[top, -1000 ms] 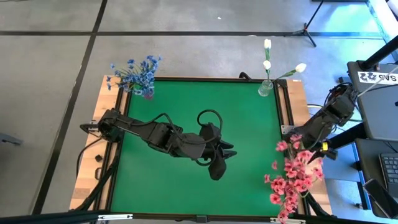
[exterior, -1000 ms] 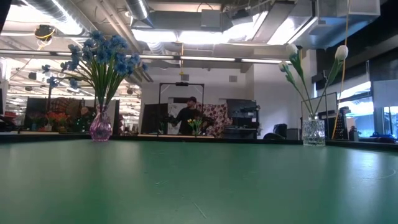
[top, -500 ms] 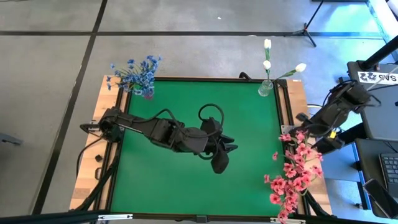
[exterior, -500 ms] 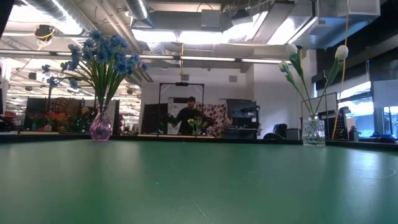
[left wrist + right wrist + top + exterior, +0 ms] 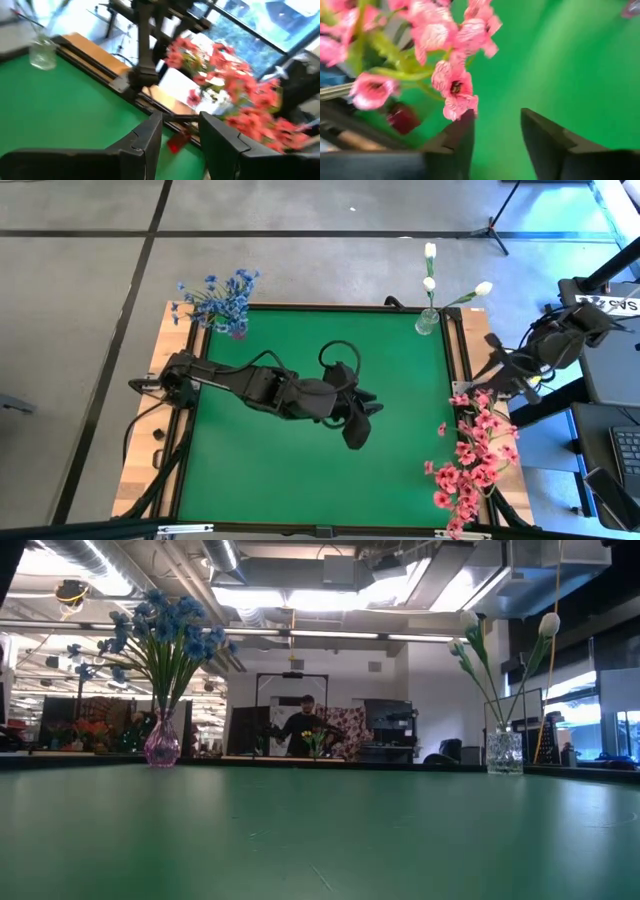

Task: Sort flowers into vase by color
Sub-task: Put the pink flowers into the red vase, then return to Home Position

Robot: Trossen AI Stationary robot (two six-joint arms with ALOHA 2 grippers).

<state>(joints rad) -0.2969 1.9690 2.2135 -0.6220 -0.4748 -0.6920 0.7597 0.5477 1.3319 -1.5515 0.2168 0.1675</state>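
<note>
Pink clustered blooms (image 5: 470,455) stand bunched at the table's right edge, their stems going down into a small dark red vase (image 5: 176,143). Blue blooms (image 5: 218,295) stand in a purple vase (image 5: 162,745) at the far left corner. White tulip buds (image 5: 430,280) stand in a clear vase (image 5: 505,752) at the far right corner. My left gripper (image 5: 372,410) is open above the middle of the green mat and faces the pink bunch (image 5: 235,95). My right gripper (image 5: 497,372) is open, off the right edge just beyond the pink bunch, with a pink bloom (image 5: 455,92) close before its fingers.
The green mat (image 5: 300,360) lies inside a wooden frame with rails (image 5: 462,350) along its right side. A stand and dark equipment (image 5: 610,340) sit past the right edge. A person (image 5: 303,728) stands far back in the room.
My right gripper has drawn back from the top of the pink bunch, moving toward the far edge and upward. The pink blooms at the top of the bunch have shifted slightly. My left gripper has edged a little toward the far side.
</note>
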